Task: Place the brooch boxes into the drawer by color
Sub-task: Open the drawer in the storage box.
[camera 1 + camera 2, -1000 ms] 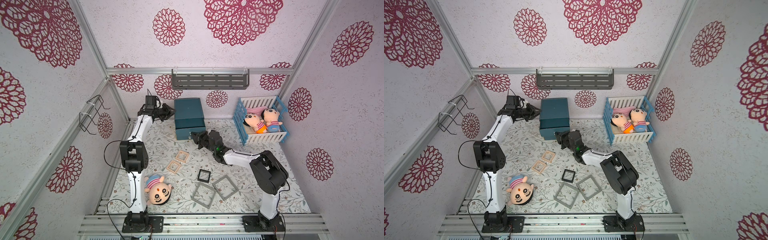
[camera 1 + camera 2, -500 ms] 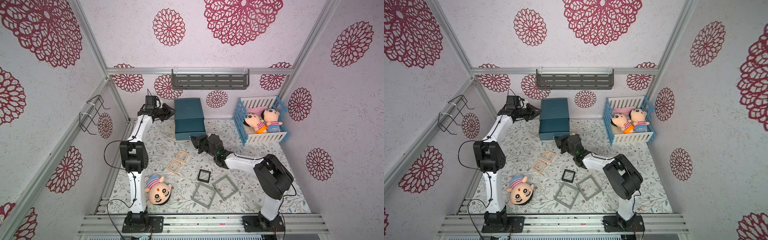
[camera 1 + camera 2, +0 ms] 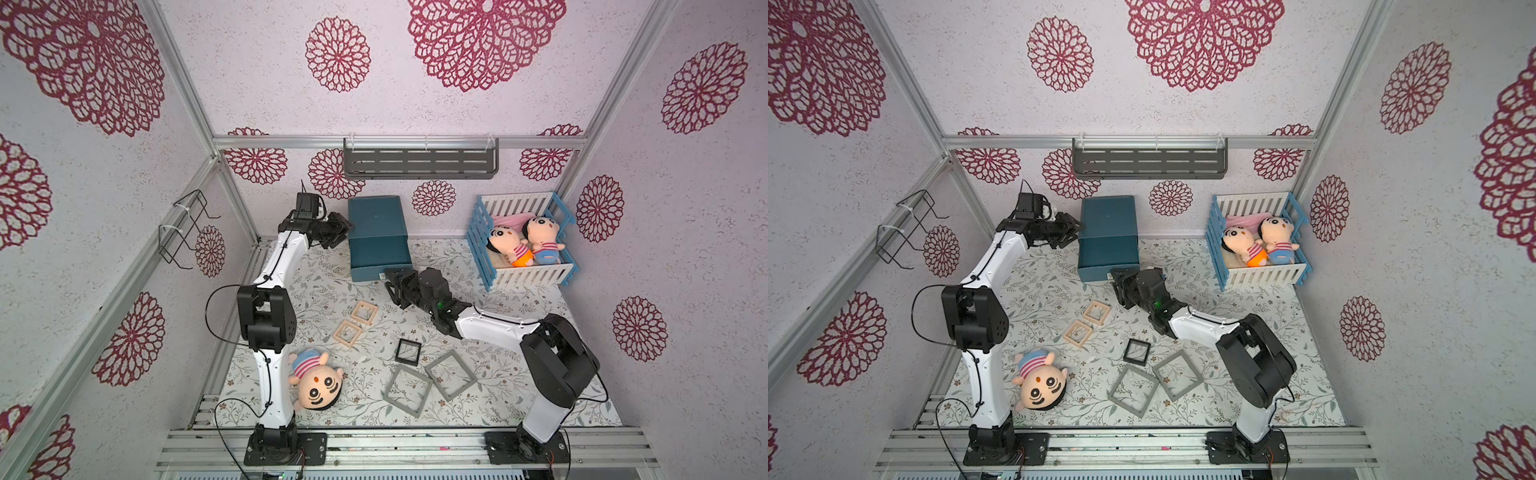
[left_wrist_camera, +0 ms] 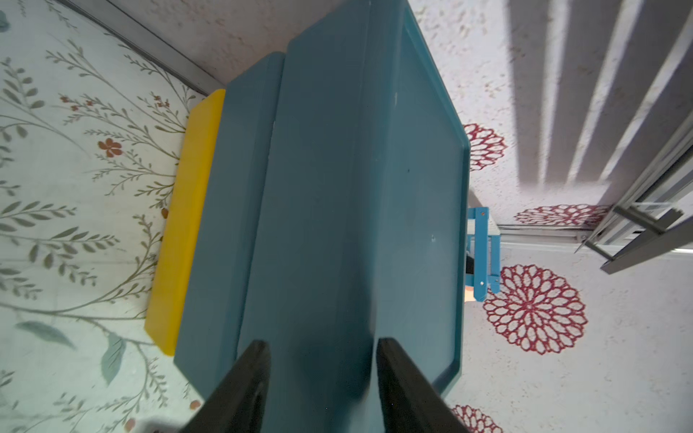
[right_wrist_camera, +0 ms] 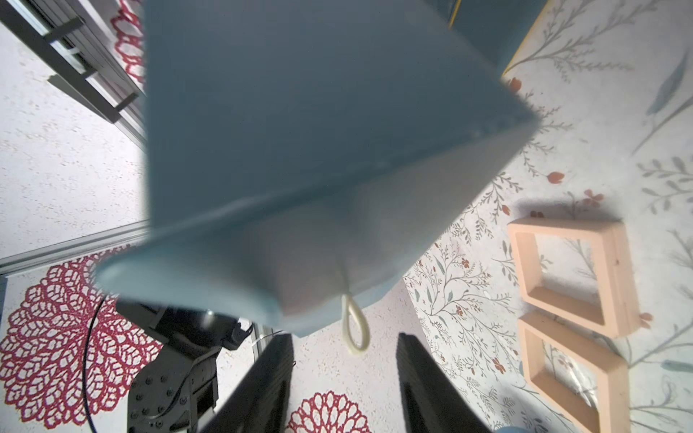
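The dark teal drawer [image 3: 376,226] cabinet stands at the back, seen in both top views [image 3: 1108,226]. One drawer front [image 3: 380,270] sticks out toward the front. Its pale pull loop [image 5: 353,331] hangs just between the tips of my open right gripper [image 5: 345,343] [image 3: 392,282], untouched. My left gripper [image 4: 322,346] [image 3: 345,230] is open, its jaws beside the cabinet's upper left edge. On the mat lie the brooch boxes: two beige [image 3: 364,312] [image 3: 348,333], one black [image 3: 407,352], two grey [image 3: 407,390] [image 3: 451,375].
A blue-and-white crib [image 3: 528,276] with two dolls stands at the back right. A plush doll lies front left by the left arm's base. A grey shelf [image 3: 419,164] hangs on the back wall. A yellow slab [image 4: 183,225] shows under the cabinet.
Both grippers have opened. The right one has let go of the drawer's pull, and its elbow has shifted right. The left arm stays beside the cabinet.
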